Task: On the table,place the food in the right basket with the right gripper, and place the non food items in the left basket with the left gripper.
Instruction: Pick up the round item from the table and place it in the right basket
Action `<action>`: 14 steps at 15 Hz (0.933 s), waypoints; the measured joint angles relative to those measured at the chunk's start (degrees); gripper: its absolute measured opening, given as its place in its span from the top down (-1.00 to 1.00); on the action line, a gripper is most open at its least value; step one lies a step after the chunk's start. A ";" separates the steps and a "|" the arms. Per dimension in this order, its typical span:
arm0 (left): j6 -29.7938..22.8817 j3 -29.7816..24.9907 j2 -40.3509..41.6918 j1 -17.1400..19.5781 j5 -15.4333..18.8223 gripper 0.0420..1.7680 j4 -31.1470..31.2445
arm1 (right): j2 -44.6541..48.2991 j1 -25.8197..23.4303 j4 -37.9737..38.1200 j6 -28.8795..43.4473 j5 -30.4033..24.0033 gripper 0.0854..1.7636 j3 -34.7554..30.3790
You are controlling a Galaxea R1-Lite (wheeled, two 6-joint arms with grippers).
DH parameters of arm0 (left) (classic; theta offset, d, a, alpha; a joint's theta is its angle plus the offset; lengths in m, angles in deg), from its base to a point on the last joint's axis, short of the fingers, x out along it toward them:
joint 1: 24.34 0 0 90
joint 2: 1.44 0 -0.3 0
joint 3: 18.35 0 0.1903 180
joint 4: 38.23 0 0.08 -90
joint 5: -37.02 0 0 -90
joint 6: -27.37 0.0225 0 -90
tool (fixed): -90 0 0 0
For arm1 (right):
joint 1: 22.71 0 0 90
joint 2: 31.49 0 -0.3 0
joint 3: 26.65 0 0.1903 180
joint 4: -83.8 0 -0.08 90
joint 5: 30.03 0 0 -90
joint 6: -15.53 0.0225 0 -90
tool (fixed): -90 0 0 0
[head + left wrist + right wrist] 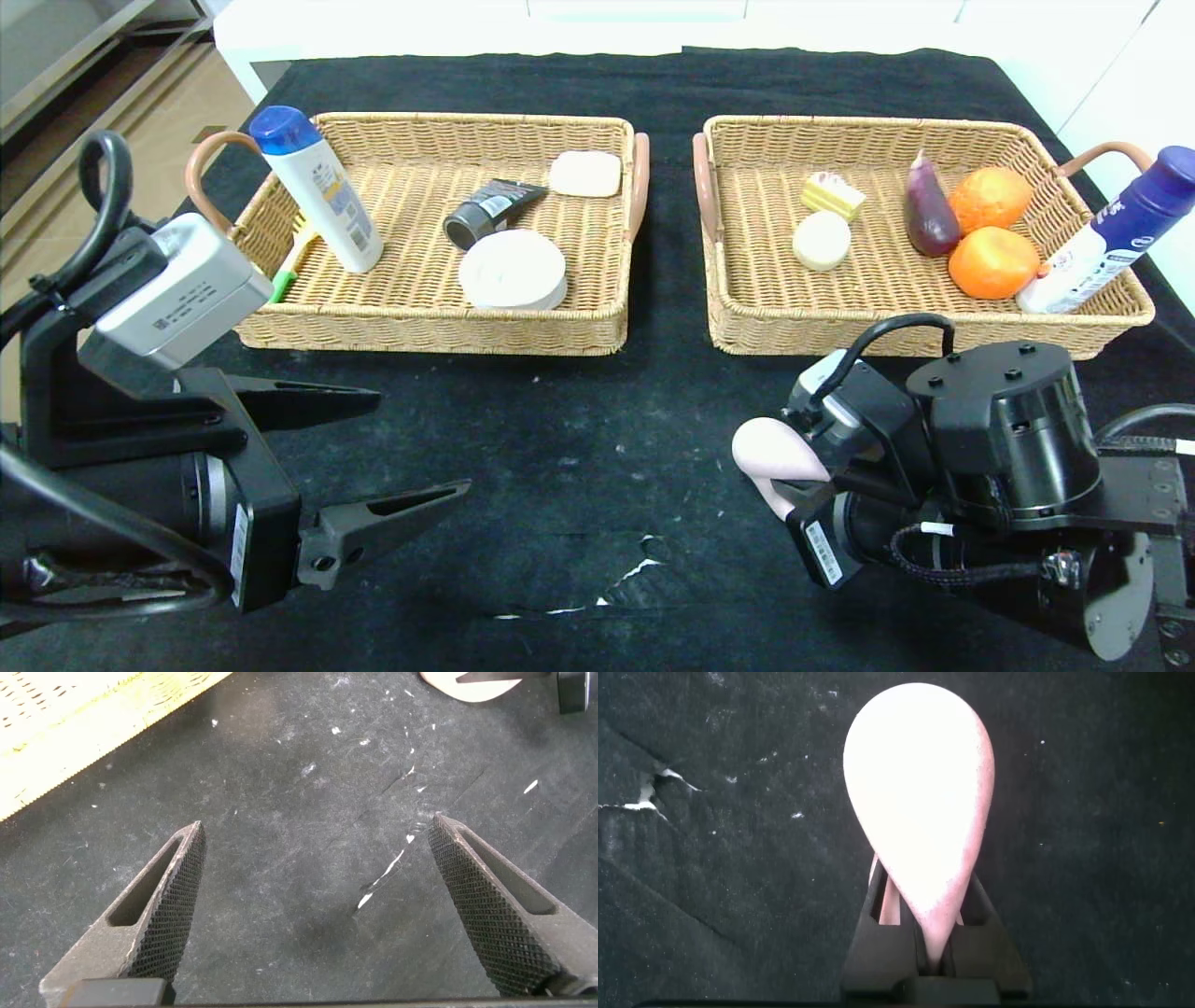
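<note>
Most of the sorting looks done. In the left basket (616,322) lie the white bottle with the blue cap (317,191), leaning on the near-left wall, the black tube (490,212), the round white dish (512,271) and a pale flat block (585,174) at the back; a yellow and green stick (291,263) shows beside the bottle. The right basket (714,308) holds the yellow cake slice (832,195), the cream bun (822,241), a purple eggplant (929,217), two oranges (991,233) and a dark-capped bottle (1106,238) propped on its right wall.

Only the pink bun (770,450) is still outside a basket. The right end effector (782,485) is closed on it, squeezing it into a teardrop shape low over the table (579,439), in front of the right basket's near wall. Whether the bun has left the cloth I cannot tell. By my reading, what remains is to carry it over that wall and release it among the other food.

The left end effector (411,448) hangs wide open with nothing in it, in front of the left basket, apparently with no work left.

The table is draped in black cloth dotted with white specks, with a small torn patch (635,569) near the front edge. Behind it are white surfaces, and at far left a tan floor (140,103)
</note>
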 joint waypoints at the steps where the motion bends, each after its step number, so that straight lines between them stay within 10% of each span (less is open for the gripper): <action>1: 0.00 0.00 0.00 0.00 0.00 -0.94 0.00 | 0.06 -0.01 0.02 0.02 0.00 0.89 0.01; 14: -0.07 0.00 -0.44 0.00 0.02 -0.94 -0.02 | 5.22 -0.30 1.29 -0.11 -1.72 0.89 7.20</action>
